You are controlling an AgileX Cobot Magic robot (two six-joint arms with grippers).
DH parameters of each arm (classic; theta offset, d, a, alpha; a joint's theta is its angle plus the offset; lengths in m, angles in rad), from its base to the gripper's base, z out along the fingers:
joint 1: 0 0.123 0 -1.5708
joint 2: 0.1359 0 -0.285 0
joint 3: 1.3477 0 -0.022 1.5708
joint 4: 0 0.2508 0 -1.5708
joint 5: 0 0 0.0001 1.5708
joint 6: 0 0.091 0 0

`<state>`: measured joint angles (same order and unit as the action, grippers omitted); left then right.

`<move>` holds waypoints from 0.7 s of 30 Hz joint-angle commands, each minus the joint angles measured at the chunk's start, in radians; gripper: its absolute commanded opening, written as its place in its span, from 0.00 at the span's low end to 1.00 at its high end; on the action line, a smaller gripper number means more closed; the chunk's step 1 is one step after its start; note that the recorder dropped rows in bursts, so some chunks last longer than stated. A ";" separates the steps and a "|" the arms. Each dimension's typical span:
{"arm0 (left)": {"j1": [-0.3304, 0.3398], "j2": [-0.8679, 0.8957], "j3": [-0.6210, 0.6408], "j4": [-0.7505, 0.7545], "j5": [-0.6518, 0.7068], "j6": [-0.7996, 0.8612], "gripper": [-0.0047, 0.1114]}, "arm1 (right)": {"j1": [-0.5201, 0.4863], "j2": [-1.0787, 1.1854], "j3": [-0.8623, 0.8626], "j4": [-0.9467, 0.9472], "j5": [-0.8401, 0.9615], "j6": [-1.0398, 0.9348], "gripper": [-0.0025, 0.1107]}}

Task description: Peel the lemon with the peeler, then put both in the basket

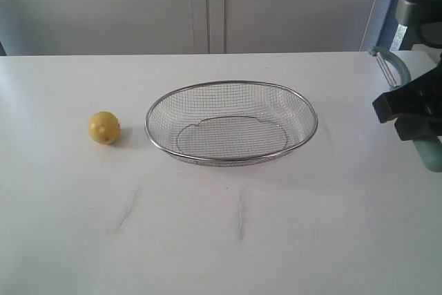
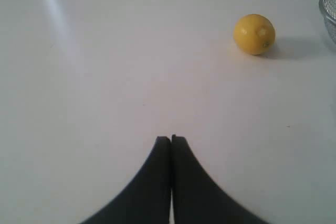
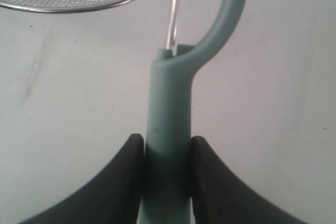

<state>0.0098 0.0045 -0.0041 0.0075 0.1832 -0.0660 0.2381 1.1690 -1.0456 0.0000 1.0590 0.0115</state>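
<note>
Right fingers [image 3: 118,182] pinch our one peeler [image 3: 168,98], right of the one basket [image 1: 228,101]; left fingers [image 2: 149,182] are pressed together, empty; we count one lemon [image 1: 103,128] on the bench [image 1: 311,240], left of the basket.

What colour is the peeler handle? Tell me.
Pale teal-green; the peeler shows best in the right wrist view.

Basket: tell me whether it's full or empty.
Empty: only bare mesh shows inside the basket; the lemon lies on the table outside it, apart from the rim.
</note>
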 commanded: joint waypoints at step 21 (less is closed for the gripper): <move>0.000 -0.005 -0.006 -0.086 -0.470 -0.319 0.04 | 0.000 -0.009 0.001 0.000 -0.012 -0.011 0.07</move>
<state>0.0098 0.0045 -0.0041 -0.0126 -0.2755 -0.3412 0.2381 1.1690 -1.0456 0.0000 1.0590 0.0115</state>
